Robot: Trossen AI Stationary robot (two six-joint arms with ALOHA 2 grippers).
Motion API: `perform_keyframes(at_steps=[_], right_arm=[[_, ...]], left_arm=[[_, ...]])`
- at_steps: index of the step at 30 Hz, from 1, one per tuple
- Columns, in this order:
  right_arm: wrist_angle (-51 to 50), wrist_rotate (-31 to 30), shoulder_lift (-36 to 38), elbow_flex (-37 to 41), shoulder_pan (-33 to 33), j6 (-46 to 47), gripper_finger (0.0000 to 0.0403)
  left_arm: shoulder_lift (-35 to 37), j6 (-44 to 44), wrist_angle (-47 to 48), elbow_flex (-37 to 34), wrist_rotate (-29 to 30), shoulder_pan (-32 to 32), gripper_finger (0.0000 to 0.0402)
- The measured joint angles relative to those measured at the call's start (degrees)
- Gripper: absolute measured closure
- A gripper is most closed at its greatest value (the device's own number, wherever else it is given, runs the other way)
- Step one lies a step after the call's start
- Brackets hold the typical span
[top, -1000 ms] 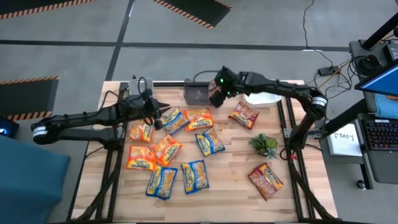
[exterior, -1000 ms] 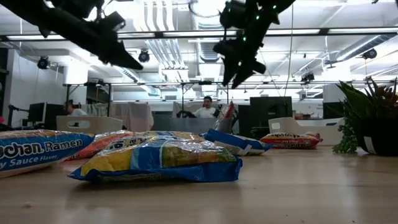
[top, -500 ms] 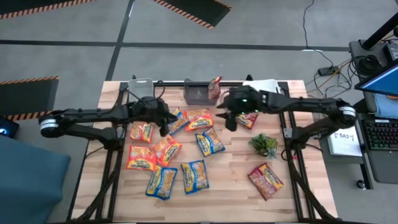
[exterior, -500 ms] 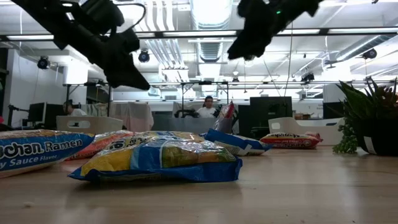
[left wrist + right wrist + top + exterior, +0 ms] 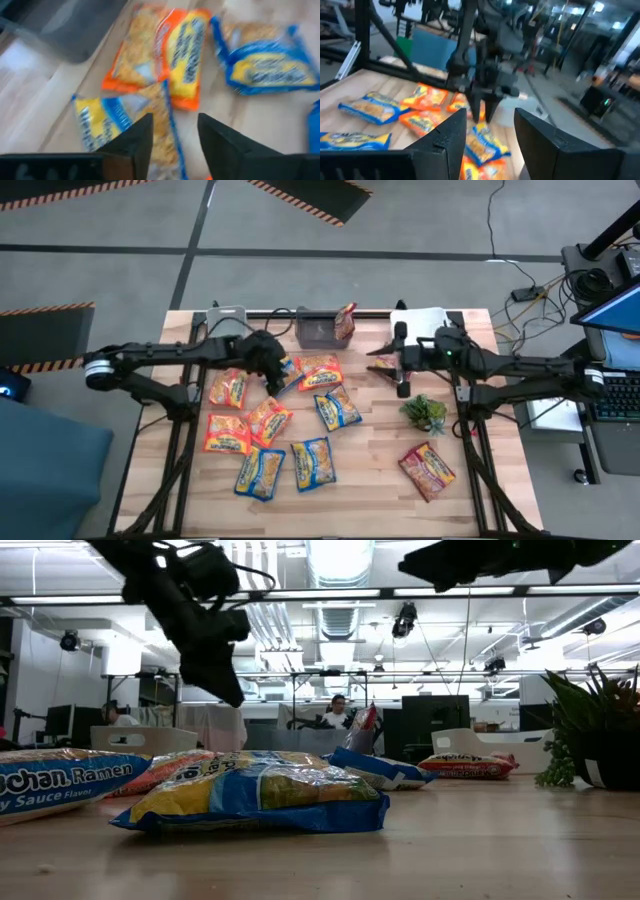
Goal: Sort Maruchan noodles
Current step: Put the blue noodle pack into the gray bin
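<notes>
Several Maruchan packets lie flat on the wooden table: orange ones (image 5: 228,390) (image 5: 268,420), blue-and-yellow ones (image 5: 338,408) (image 5: 260,470) and two dark red ones (image 5: 427,470). Another dark red packet (image 5: 345,320) stands on edge in the grey bin (image 5: 315,330). My left gripper (image 5: 270,372) hangs open, fingers pointing down, just above a blue-and-yellow packet (image 5: 120,125) beside an orange one (image 5: 165,55). My right gripper (image 5: 400,362) is open and empty, high above the table, over a dark red packet (image 5: 385,362). In the low view the left gripper (image 5: 232,690) is clear of the packets.
A clear bin (image 5: 228,315) and a white bin (image 5: 420,320) flank the grey bin along the far edge. A small green plant (image 5: 425,412) stands on the right side. Bare wood lies along the near edge and in the near right part around the dark red packet.
My right gripper has drawn away from the grey bin toward the table's right edge, staying high; the dark red packet stays standing in the bin. My left gripper has moved toward the right and down, over the blue-and-yellow packet.
</notes>
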State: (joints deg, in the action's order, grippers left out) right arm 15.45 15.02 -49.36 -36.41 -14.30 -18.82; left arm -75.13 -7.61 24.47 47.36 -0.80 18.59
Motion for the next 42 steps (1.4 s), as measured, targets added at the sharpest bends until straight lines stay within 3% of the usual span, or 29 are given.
perform_keyframes(at_steps=[6,14,30,42], right_arm=[[-0.96,-0.02,4.46,1.90,-0.63,2.94,0.0257],[-1.93,-0.03,6.50,3.43,-0.73,2.52,0.0264],[-1.89,-0.04,6.56,3.44,-0.73,2.39,0.0264],[-1.89,-0.06,6.56,3.44,-0.73,2.20,0.0264]], left_arm=[[-6.53,3.26,6.89,5.55,0.40,0.11,0.0204],[-10.02,8.48,11.58,5.75,0.29,0.52,0.0160],[-10.02,16.74,8.47,5.31,-0.36,11.66,0.0154],[-10.08,14.24,-4.32,-1.85,-1.92,12.66,0.0154]])
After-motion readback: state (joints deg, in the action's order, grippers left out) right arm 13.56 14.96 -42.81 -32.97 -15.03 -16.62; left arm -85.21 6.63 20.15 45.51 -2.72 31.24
